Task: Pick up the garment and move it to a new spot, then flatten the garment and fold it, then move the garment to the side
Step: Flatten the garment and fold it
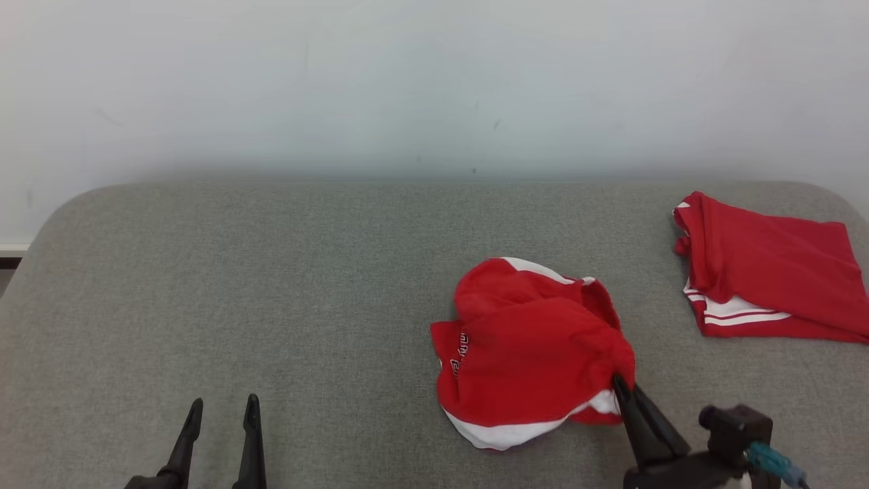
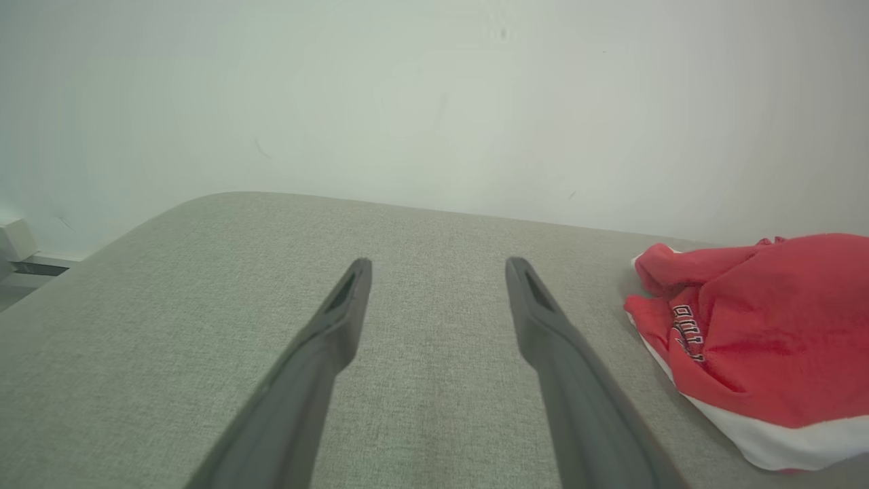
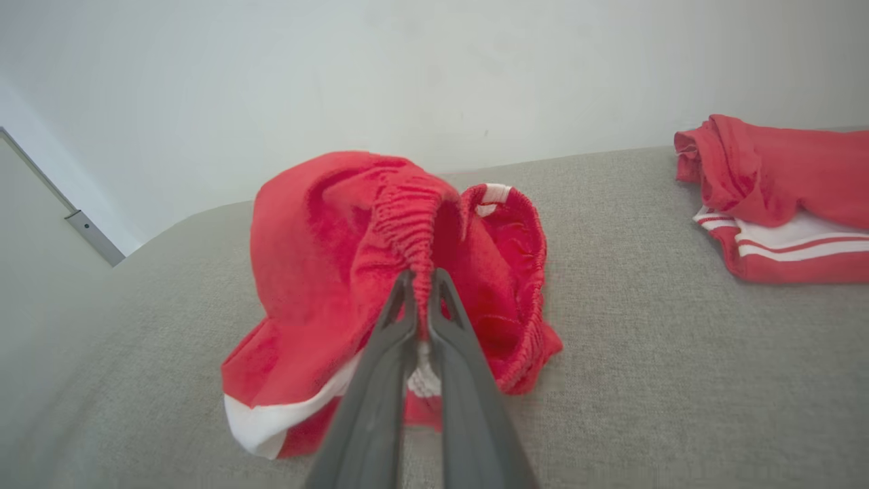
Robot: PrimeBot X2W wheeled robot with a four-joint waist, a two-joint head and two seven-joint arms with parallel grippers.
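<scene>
A crumpled red garment (image 1: 529,350) with white trim lies right of centre on the grey padded table (image 1: 305,285). My right gripper (image 1: 621,384) is shut on its gathered elastic waistband at the near right edge; in the right wrist view the garment (image 3: 326,258) bunches up between the closed fingertips of the right gripper (image 3: 421,282). My left gripper (image 1: 223,407) stands open at the lower left, well apart from the cloth, with nothing between its fingers. The left wrist view has the left gripper (image 2: 438,268) over bare table and the garment (image 2: 767,339) off to its right.
A second red garment (image 1: 767,272) with white stripes lies folded at the table's far right; it is also in the right wrist view (image 3: 781,197). A pale wall (image 1: 434,81) stands behind the table. The table's corners are rounded.
</scene>
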